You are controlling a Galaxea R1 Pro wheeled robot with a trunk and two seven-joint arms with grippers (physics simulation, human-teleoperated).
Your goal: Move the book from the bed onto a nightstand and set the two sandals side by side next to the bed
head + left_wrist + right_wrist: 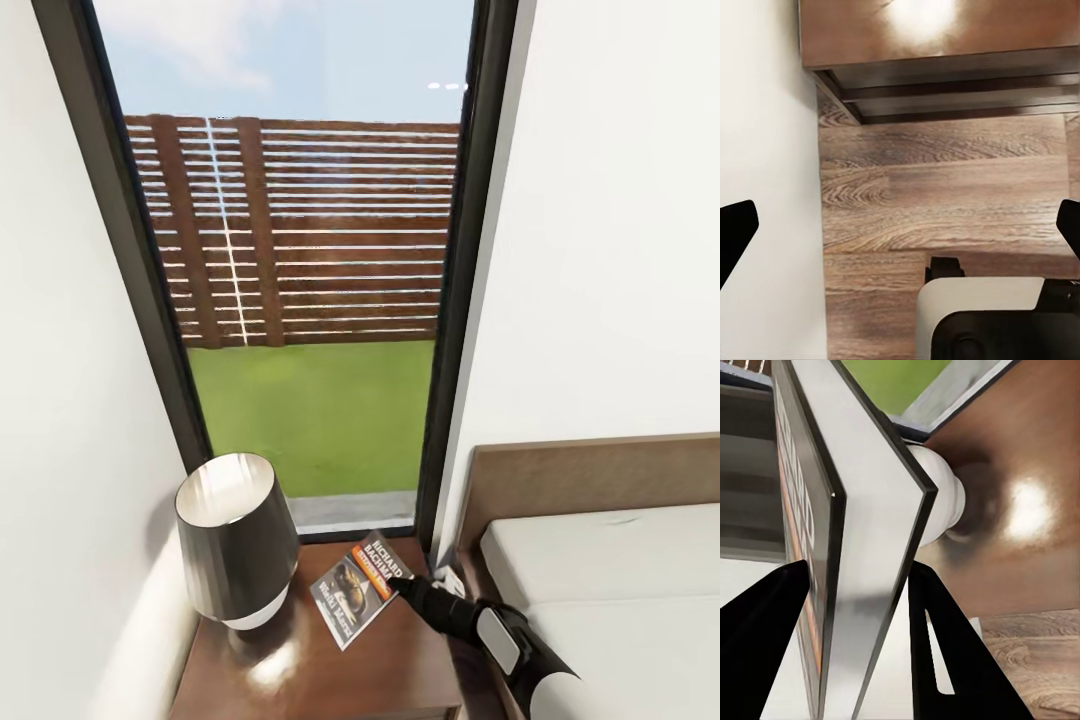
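The book (355,590), dark with an orange band and white lettering, is held over the top of the dark brown nightstand (400,665), just right of the lamp. My right gripper (405,580) is shut on its near edge. In the right wrist view the book (862,510) stands edge-on between the two black fingers (945,660), above the glossy nightstand top (1035,510). Whether it touches the wood I cannot tell. The bed (620,570) with its light-grey mattress lies to the right. My left gripper (900,229) hangs open over the wood floor before the nightstand's front (945,30). The sandals are out of view.
A lamp (237,535) with a dark shade takes up the nightstand's left half. Behind it rises a tall dark-framed window (310,300) onto grass and a fence. White walls close in left and right. The brown headboard (600,470) borders the nightstand. My base (982,315) stands on plank floor (945,187).
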